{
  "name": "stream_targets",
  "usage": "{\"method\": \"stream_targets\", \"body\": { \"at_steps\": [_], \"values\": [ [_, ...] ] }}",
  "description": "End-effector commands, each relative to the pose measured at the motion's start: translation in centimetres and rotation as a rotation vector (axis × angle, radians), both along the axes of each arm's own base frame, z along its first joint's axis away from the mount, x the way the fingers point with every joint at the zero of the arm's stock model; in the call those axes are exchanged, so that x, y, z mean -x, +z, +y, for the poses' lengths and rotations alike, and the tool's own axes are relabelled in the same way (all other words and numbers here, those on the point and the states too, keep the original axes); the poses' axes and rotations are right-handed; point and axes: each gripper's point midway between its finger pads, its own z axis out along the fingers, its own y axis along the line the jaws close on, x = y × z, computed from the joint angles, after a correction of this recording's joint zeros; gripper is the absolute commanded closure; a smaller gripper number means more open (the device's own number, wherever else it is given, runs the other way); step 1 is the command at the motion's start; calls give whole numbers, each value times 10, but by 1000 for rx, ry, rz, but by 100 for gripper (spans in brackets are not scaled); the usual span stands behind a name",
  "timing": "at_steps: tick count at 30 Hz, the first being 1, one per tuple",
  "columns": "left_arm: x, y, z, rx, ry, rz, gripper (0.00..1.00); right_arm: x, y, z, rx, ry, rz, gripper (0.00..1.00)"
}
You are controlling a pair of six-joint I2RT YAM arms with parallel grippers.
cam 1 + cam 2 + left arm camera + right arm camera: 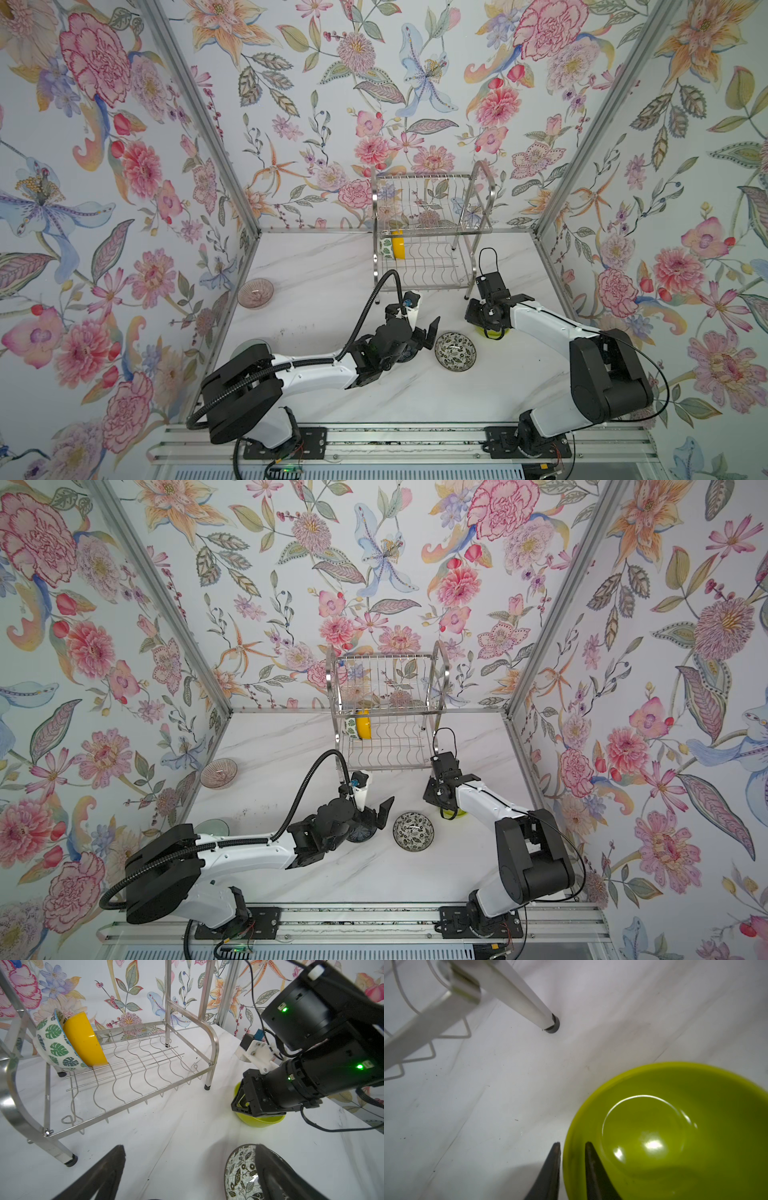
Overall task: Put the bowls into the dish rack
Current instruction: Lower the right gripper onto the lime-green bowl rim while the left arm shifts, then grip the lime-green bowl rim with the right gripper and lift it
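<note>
The steel dish rack (483,195) stands at the back; a green-leaf white bowl (54,1047) and an orange-yellow bowl (85,1041) lean on edge at one end of its lower shelf. By the rack's near right leg a lime green bowl (675,1126) sits on the table. My right gripper (572,1144) straddles its rim, one finger inside and one outside, slightly open. My left gripper (191,1147) is wide open and empty above a dark blue glass bowl (360,834). The black-white floral bowl (455,350) lies just right of it.
A pink ribbed glass bowl (255,293) sits by the left wall. A pale green bowl (212,826) shows partly behind the left arm. The rack's upper shelf (419,203) holds nothing. The white marble table (316,266) is walled in by floral panels.
</note>
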Motion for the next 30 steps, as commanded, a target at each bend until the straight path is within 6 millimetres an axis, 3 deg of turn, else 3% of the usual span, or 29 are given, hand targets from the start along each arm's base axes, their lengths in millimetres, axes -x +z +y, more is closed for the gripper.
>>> {"method": "stream_targets", "body": {
  "at_steps": [1, 5, 10, 12, 14, 15, 16, 17, 21, 24, 28, 30],
  "values": [
    [6, -5, -8, 40, -47, 17, 1, -3, 5, 8, -17, 34, 4, 69],
    [6, -2, -14, 47, -71, 10, 1, -5, 18, 9, -42, 30, -27, 66],
    [8, 5, -22, 59, -102, -7, 1, -6, 58, 7, -83, 15, -129, 50],
    [8, 9, -28, 62, -112, -20, 1, -4, 78, 1, -102, 1, -178, 39],
    [8, 16, -31, 67, -120, -40, 1, 0, 93, -13, -94, -34, -224, 20],
    [7, 6, -36, 42, -125, -31, 1, 3, 99, -22, -87, -59, -244, 9],
    [7, 7, -40, 43, -130, -35, 1, 7, 103, -31, -80, -84, -262, 2],
    [6, 7, -43, 42, -136, -36, 1, 9, 107, -43, -73, -121, -285, 1],
    [6, 10, -59, 53, -165, -35, 1, 24, 98, -84, -85, -247, -283, 2],
    [6, 8, -67, 59, -168, -19, 1, 33, 82, -101, -105, -296, -232, 1],
    [4, 0, -69, 76, -147, 21, 1, 36, 59, -104, -114, -310, -167, 1],
    [4, -4, -68, 86, -143, 34, 1, 32, 47, -98, -146, -299, -150, 9]
  ]
}}
